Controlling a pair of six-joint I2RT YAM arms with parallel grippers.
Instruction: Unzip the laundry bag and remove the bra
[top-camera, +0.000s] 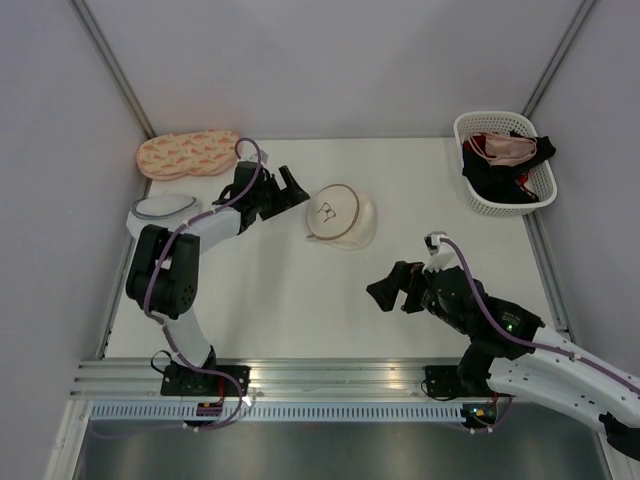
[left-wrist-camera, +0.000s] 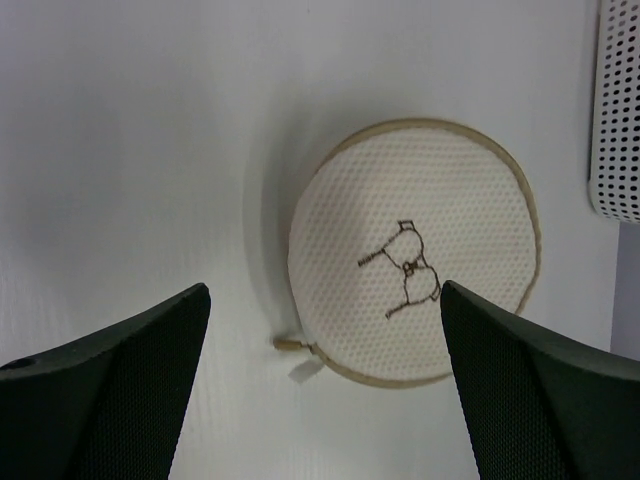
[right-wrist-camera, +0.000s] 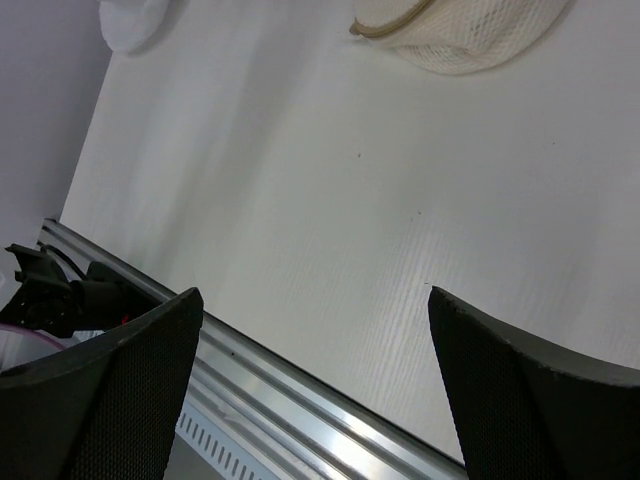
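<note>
White table (top-camera: 280, 300) carries the laundry bag (top-camera: 340, 215) near its middle, flat face up, its rim zipped shut as far as the left wrist view shows; the bra is out of sight, presumably inside. The left tool (top-camera: 283, 187) hovers just beside the bag, jaws wide, and the right tool (top-camera: 393, 293) hangs well apart, also wide. Unzipping is not yet begun: next, one tool should pinch the small zip pull (left-wrist-camera: 288, 343) while the other steadies the bag.
</note>
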